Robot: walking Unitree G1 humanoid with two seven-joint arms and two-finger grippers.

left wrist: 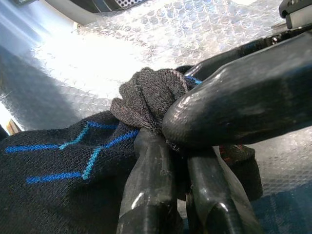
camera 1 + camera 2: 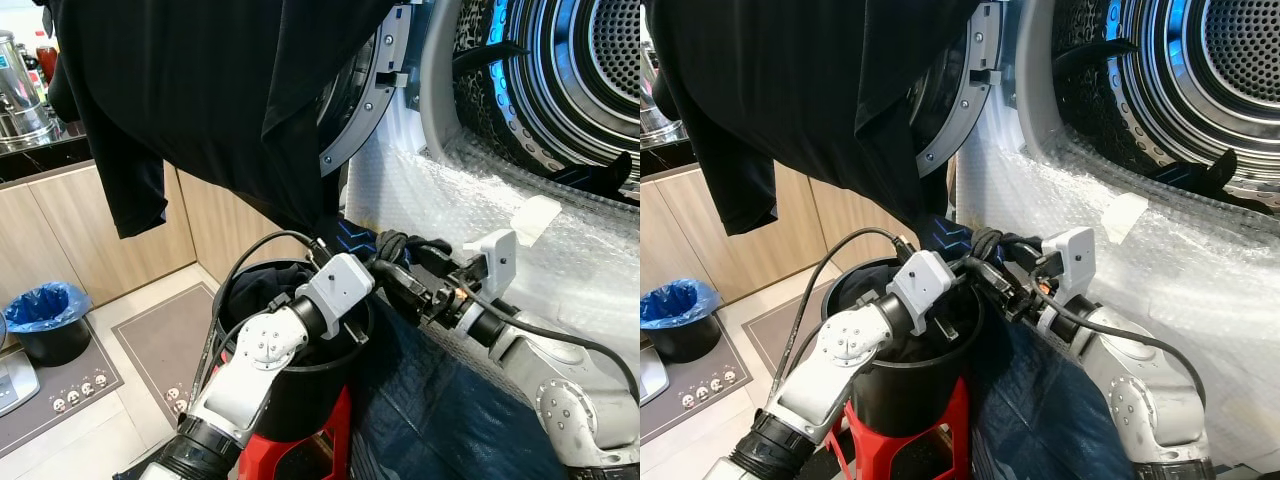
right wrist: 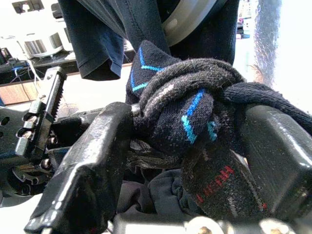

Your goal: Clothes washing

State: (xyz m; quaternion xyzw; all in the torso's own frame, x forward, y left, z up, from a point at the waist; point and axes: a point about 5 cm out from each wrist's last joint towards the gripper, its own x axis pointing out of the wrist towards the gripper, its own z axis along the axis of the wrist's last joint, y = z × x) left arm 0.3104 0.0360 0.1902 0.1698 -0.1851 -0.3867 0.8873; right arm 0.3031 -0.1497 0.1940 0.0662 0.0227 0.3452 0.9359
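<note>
A knotted dark sock with blue lines [image 2: 392, 243] is between both grippers above the black laundry basket [image 2: 300, 375]. My left gripper [image 2: 388, 274] reaches in from the lower left and is shut on the sock [image 1: 151, 95]; its fingers [image 1: 151, 195] clamp the fabric. From the right comes my right gripper [image 2: 408, 258], open around the same sock [image 3: 180, 97], with its fingers [image 3: 92, 161] on either side of the bundle. Dark clothes lie in the basket beneath. The open washer drum [image 2: 580, 70] is up on the right.
A black T-shirt [image 2: 200, 100] hangs over the open washer door [image 2: 365, 90]. Bubble wrap [image 2: 450, 190] covers the washer front. The basket stands on a red stool [image 2: 300, 450], with dark blue cloth [image 2: 430, 410] draped beside it. A blue-lined bin [image 2: 50, 320] stands on the floor at left.
</note>
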